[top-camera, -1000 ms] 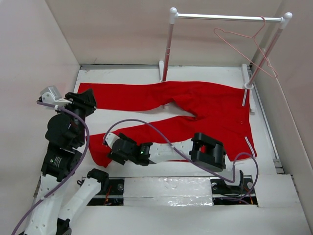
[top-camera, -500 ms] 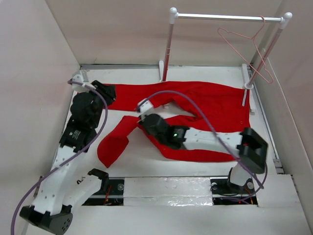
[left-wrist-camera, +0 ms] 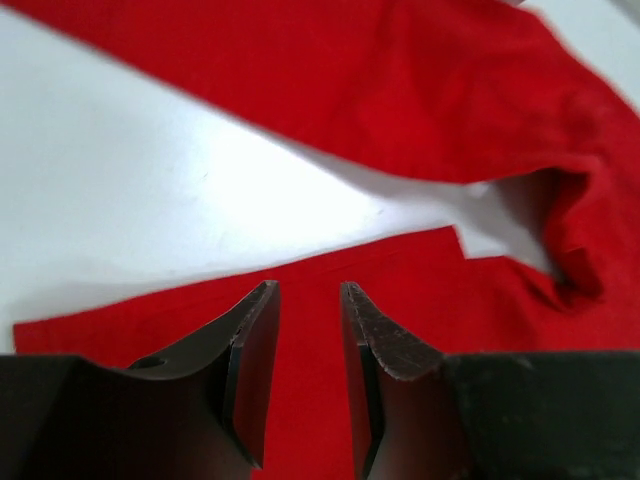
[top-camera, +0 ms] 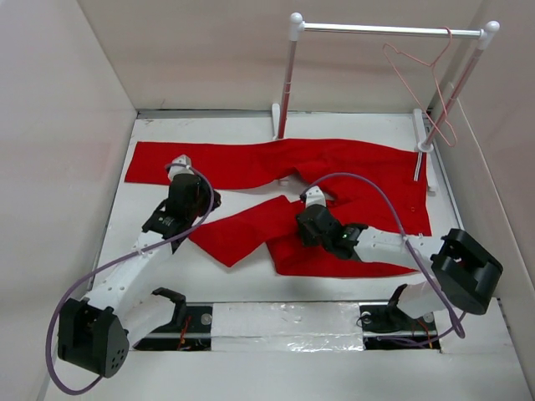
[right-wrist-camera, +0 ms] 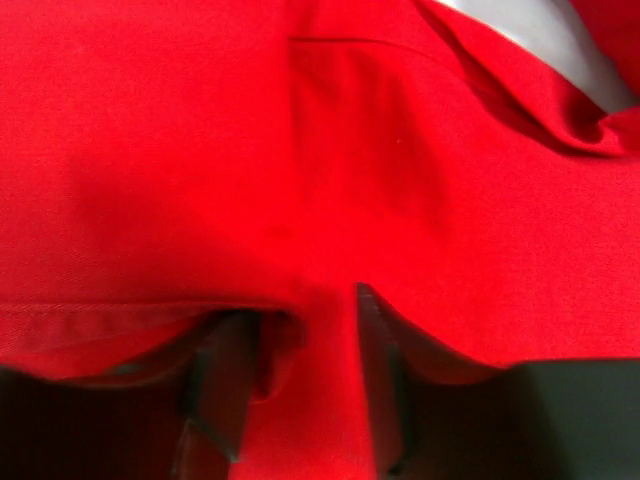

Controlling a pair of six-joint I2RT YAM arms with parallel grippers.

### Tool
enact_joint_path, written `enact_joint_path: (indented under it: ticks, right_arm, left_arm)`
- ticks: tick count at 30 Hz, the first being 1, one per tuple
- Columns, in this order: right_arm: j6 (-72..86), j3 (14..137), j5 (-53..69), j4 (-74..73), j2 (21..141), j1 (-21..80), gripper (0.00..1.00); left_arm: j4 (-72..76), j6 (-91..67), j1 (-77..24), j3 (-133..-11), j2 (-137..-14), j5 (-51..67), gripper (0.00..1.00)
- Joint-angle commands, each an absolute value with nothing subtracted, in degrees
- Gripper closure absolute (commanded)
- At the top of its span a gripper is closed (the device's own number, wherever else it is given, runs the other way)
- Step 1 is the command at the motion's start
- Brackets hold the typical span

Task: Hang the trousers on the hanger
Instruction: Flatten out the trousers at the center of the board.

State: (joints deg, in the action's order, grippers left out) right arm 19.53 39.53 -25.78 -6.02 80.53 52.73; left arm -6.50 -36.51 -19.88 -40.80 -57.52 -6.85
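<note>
The red trousers (top-camera: 359, 180) lie flat on the white table. One leg stretches far left. The near leg (top-camera: 242, 230) is angled back toward the middle. My left gripper (top-camera: 211, 209) hovers over the near leg's upper edge, open with a narrow gap, and red cloth (left-wrist-camera: 400, 90) shows beneath my left gripper (left-wrist-camera: 308, 288). My right gripper (top-camera: 308, 215) presses into the trousers (right-wrist-camera: 300, 150) near the crotch. In its wrist view my right gripper (right-wrist-camera: 300, 305) has its jaws apart with cloth bunched in the gap and a hem fold over the left finger. The pink wire hanger (top-camera: 435, 67) hangs from the rack bar at the far right.
A rack with white posts and a silver bar (top-camera: 384, 30) stands at the back, its feet (top-camera: 277, 125) on the table by the trousers' far edge. Pale walls close in left, right and behind. Purple cables loop over both arms.
The near leg has been dragged from the front left toward the middle. My right gripper has moved right to the crotch. My left arm has come down to the near leg. The hanger has swung.
</note>
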Motion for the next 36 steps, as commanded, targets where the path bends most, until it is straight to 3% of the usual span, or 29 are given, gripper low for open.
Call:
enact_joint_path:
  ticks: [1, 5, 9, 10, 11, 14, 15, 18, 19, 20, 23, 24, 28, 36]
  right_arm:
    - [20.04, 42.88, -24.6, -3.95, 79.19, 52.03, 0.42]
    - [14.79, 46.74, -28.47, -5.45, 73.49, 56.5, 0.33]
    - [8.19, 50.44, -23.75, -2.73, 69.79, 61.85, 0.38]
    - [7.56, 51.84, -21.38, -3.68, 71.09, 63.09, 0.42]
    - [7.12, 53.33, -20.75, -4.04, 72.23, 64.32, 0.59]
    - [5.9, 56.95, -14.7, -0.99, 78.56, 68.37, 1.0]
    - [5.63, 57.91, -13.37, 1.38, 80.58, 69.25, 1.0]
    - [5.1, 60.2, -8.1, 6.75, 89.54, 72.06, 0.98]
    - [5.1, 62.99, -7.39, 7.03, 91.82, 72.68, 0.91]
    - [4.84, 64.32, -7.47, 7.29, 94.02, 73.9, 0.77]
    - [4.31, 70.37, -11.41, 5.64, 102.2, 75.76, 0.56]
    - [4.13, 72.14, -11.51, 4.06, 105.61, 75.76, 0.55]
    - [3.52, 75.93, -11.95, 1.51, 112.12, 75.76, 0.55]
    - [5.45, 80.59, -24.69, 0.18, 118.65, 75.23, 0.52]
  left_arm:
    - [-7.46, -37.35, -20.04, -37.28, -55.55, -7.47, 0.72]
    - [-7.82, -37.97, -20.04, -36.03, -50.72, -9.05, 0.72]
    - [-8.7, -37.01, -20.04, -39.72, -48.0, -9.75, 0.73]
    - [-9.22, -36.74, -20.04, -41.9, -47.64, -9.84, 0.74]
    - [-9.58, -36.13, -20.04, -43.14, -47.2, -10.1, 0.76]
    - [-9.49, -34.55, -20.04, -47.19, -44.66, -10.72, 0.95]
    - [-9.32, -34.11, -20.04, -47.98, -43.0, -10.98, 1.0]
    - [-9.75, -32.7, -20.04, -50.79, -40.35, -12.3, 1.0]
    - [-10.45, -32.0, -20.04, -52.02, -39.91, -12.57, 1.0]
    - [-11.07, -31.47, -20.04, -52.55, -39.55, -13.18, 1.0]
    - [-12.22, -29.89, -20.04, -53.61, -38.06, -15.9, 0.99]
    - [-12.3, -29.62, -20.04, -53.61, -37.45, -16.34, 0.94]
    - [-11.96, -29.27, -20.04, -52.21, -36.3, -15.91, 0.93]
    - [-10.81, -29.18, -20.04, -51.33, -36.82, -14.5, 0.91]
